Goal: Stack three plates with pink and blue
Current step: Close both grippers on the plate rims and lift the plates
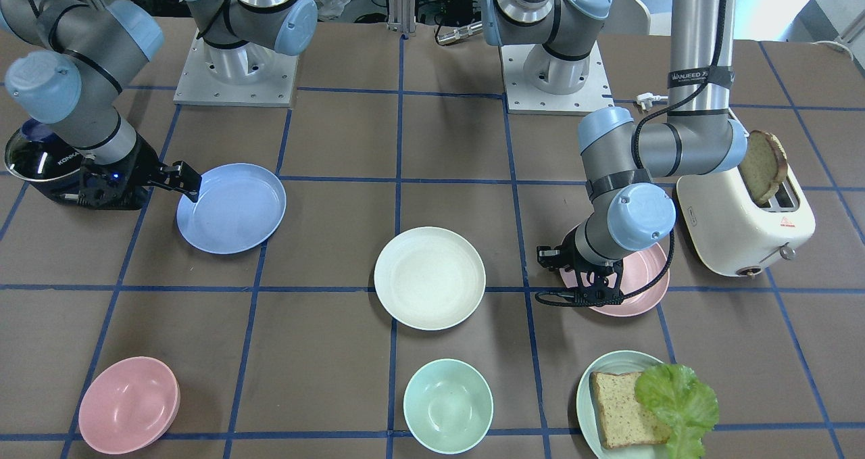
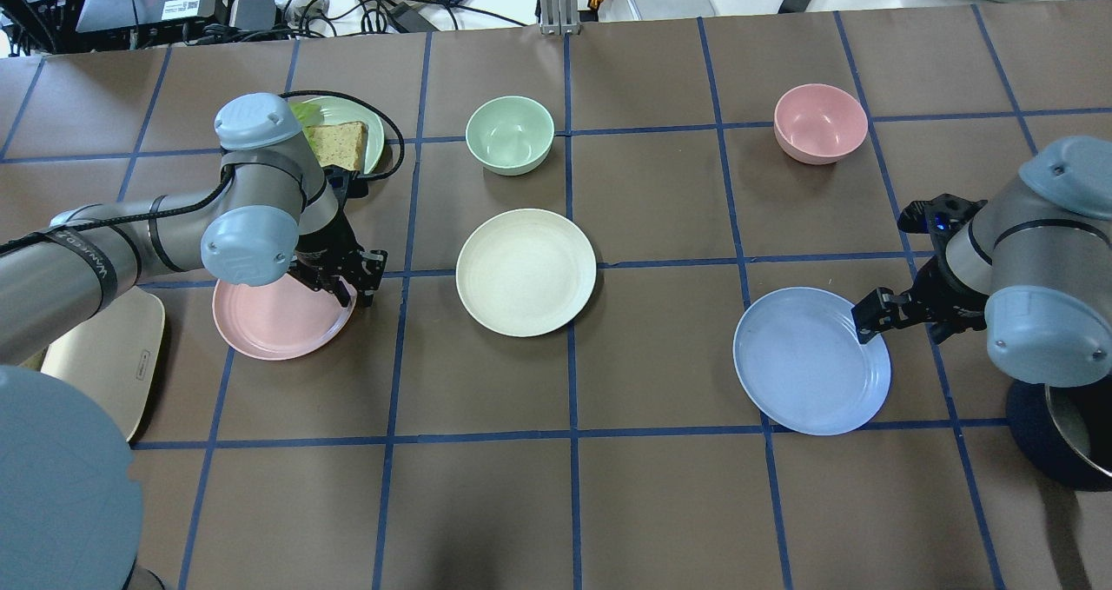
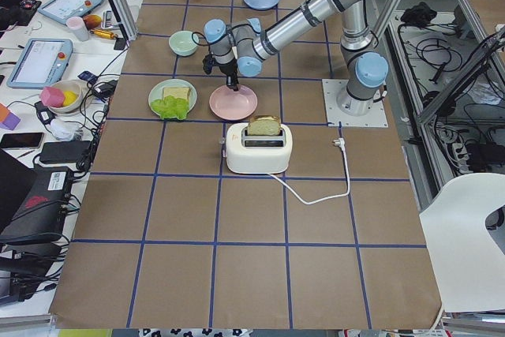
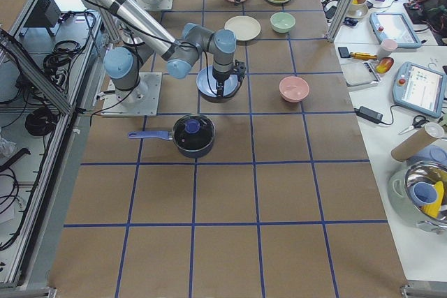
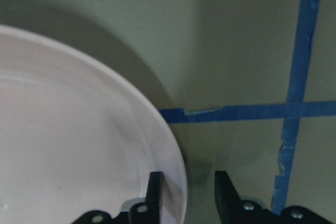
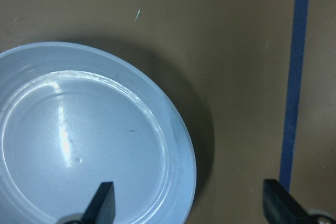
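Observation:
The cream-white plate [image 1: 429, 278] lies at the table's middle, also in the overhead view [image 2: 526, 271]. The pale pink plate [image 1: 645, 280] [image 2: 274, 321] lies under my left arm. My left gripper [image 2: 352, 286] [image 5: 189, 182] is down at the pink plate's rim [image 5: 68, 129], jaws narrowly apart, one finger inside the rim and one outside, with a gap showing. The light blue plate [image 1: 233, 209] [image 2: 812, 360] lies flat. My right gripper [image 1: 189, 182] [image 6: 189, 195] is wide open across the blue plate's edge [image 6: 79, 140].
A pink bowl [image 1: 128, 405], a mint-green bowl [image 1: 448, 405] and a pale green plate [image 1: 608, 361] with bread and lettuce stand along the operators' side. A toaster [image 1: 743, 222] holding bread stands beside the left arm. A dark pot [image 1: 34, 168] sits behind the right gripper.

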Tool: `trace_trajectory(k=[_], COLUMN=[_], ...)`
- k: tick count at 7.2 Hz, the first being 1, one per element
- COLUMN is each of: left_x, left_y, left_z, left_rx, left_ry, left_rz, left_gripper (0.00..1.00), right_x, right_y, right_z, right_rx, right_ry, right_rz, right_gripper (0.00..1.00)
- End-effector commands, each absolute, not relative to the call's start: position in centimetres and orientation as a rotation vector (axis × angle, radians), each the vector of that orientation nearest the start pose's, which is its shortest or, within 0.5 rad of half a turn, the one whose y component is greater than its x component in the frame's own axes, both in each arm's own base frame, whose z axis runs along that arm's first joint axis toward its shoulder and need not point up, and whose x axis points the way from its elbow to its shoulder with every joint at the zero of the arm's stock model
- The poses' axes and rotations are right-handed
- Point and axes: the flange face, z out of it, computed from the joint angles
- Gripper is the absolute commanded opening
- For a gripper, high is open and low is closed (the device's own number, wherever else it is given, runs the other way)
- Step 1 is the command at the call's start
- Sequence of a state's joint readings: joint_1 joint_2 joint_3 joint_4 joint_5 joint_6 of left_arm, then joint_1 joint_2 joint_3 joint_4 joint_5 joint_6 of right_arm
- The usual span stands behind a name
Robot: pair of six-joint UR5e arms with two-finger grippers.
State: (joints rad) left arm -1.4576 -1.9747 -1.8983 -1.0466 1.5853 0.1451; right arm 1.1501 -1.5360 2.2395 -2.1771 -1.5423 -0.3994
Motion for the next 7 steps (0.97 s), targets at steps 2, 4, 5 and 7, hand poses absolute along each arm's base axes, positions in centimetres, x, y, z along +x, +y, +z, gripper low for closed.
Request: trace_trajectory(k=[2, 4, 5, 7], left_x=[-7.3, -8.9, -11.1, -18.9], left_y=[-54.9, -54.7, -54.2, -53.4], left_z=[18.7, 22.1, 23.8, 26.9], left_rx=[0.049, 0.08, 0.118, 0.215], left_ry=[3.129, 3.125, 3.116, 3.024], left_rz=[0.274, 0.121, 0.066, -0.052], left_gripper=[0.0, 0.0, 0.0, 0.0], right_x=[-5.5, -7.8, -7.7, -7.1], right_y=[-42.5, -42.3, -42.3, -42.1], right_z=[20.2, 18.9, 18.8, 18.5], right_rx=[0.101, 0.184, 0.192, 0.204], right_ry=[3.0, 2.959, 2.95, 2.9], right_rz=[0.151, 0.175, 0.177, 0.171], right_gripper=[0.63, 0.58, 0.45, 0.13])
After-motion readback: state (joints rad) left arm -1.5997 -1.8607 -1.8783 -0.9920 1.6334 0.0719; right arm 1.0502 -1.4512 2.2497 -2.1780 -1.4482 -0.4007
